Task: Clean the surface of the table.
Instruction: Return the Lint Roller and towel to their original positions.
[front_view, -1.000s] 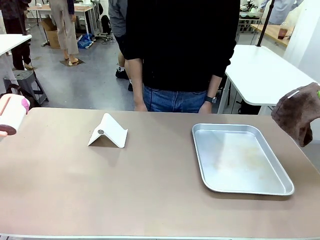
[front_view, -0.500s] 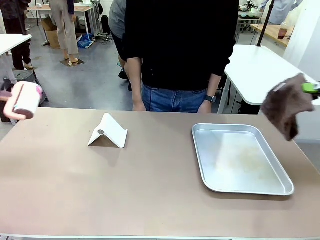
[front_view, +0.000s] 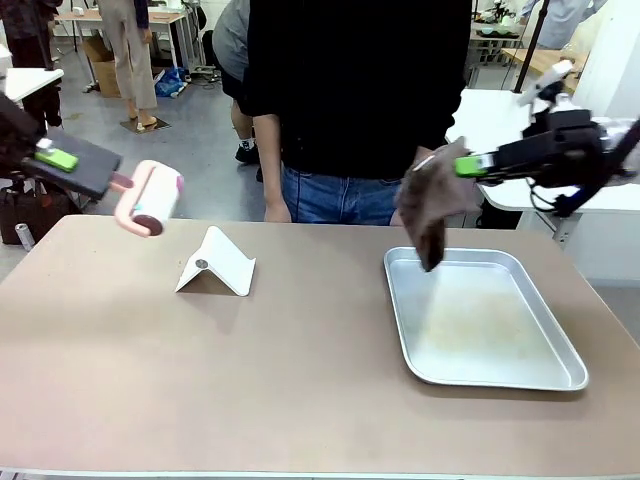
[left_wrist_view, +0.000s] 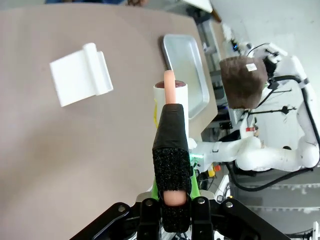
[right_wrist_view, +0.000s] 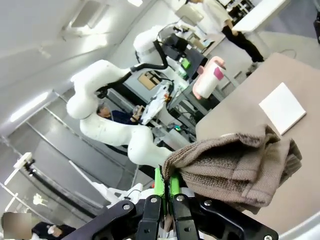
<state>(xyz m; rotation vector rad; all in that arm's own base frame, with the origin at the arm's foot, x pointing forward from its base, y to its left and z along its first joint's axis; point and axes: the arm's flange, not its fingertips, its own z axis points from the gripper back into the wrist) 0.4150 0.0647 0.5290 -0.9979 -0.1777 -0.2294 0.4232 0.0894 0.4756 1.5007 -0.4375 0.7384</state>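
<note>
In your front view, the tabletop (front_view: 300, 400) runs off the bottom edge, and the motion-blurred brown cloth (front_view: 430, 205) covers the tray's (front_view: 500, 370) upper-left rim.

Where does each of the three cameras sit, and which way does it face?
Front: fixed on the robot's side, facing the person across the table; both arms enter.
Left wrist: looks along the left gripper, clamped on the lint roller, down at the table.
Right wrist: looks along the right gripper, clamped on the brown cloth, toward the left arm.
Shared by all: the white folded stand.

Pincer (left_wrist_view: 171, 192) clamping lint roller (left_wrist_view: 170, 100)
</note>
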